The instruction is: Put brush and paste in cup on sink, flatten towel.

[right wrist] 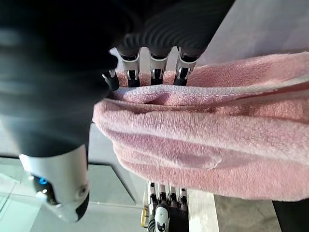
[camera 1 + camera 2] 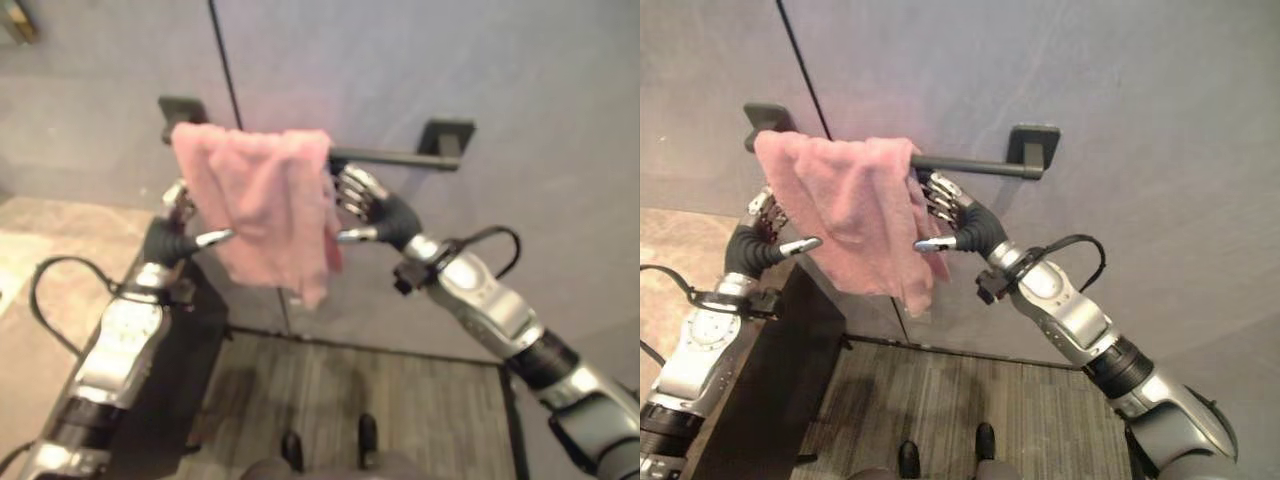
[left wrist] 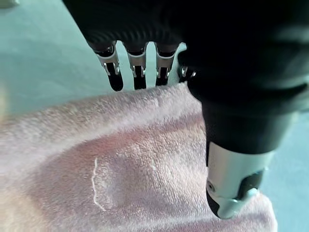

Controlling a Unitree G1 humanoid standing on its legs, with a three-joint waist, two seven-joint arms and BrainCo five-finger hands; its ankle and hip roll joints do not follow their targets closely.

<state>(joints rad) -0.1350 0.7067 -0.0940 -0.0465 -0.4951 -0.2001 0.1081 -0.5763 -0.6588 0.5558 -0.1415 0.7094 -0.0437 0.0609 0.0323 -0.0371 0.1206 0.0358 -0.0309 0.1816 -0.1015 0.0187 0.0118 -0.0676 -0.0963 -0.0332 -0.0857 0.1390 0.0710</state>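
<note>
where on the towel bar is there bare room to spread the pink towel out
Bare bar runs from the pink towel to the far bracket, above the right hand. The other end is crowded: bunched towel reaches that bracket, with the left hand beside it.

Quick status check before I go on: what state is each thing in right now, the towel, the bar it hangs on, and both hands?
Towel: draped over the bar, bunched and creased, not flat.
Bar: fixed to the wall, its right end bare, the rest under the towel.
Left hand: at the towel's left edge, fingers behind the cloth, thumb in front, not closed on it.
Right hand: at the towel's right edge, fingers behind the fold, thumb out in front.
</note>
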